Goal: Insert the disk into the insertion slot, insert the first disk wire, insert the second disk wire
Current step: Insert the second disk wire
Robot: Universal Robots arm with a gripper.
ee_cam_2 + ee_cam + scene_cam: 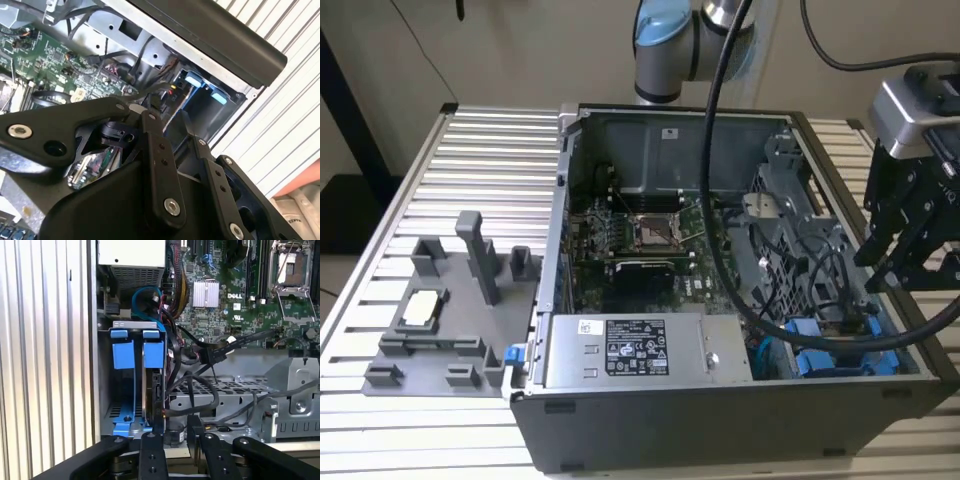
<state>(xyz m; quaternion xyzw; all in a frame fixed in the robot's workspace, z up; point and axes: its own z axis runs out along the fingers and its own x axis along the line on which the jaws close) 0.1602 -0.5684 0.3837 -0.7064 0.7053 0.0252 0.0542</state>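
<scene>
Hovering fingers [152, 455] slightly parted and empty, disk [151, 390] seated in bay [106, 390] just beyond them

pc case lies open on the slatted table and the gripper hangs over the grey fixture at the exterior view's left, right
No. The pc case does lie open on the slatted table, but the gripper hangs at the exterior view's right, by the blue disk carriers, apart from the grey fixture. The exterior view shows it.
</scene>
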